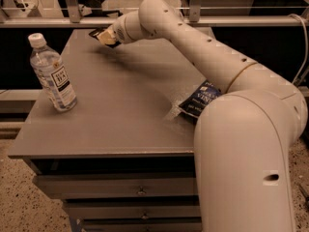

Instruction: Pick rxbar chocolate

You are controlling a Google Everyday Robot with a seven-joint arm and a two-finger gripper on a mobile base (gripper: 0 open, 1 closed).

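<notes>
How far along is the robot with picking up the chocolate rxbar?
Reach looks done: the gripper is at the far end of the table, right at the rxbar chocolate. Whether it has a grasp, I cannot tell. Left: lifting the bar clear.

The gripper [107, 36], at the far edge of the table [120, 115], hides most of a small dark item, probably the rxbar chocolate [95, 33]; its print is unreadable. The arm [241, 129] covers the blue chip bag [197, 100] on its right side and is cut off at the bottom edge.
</notes>
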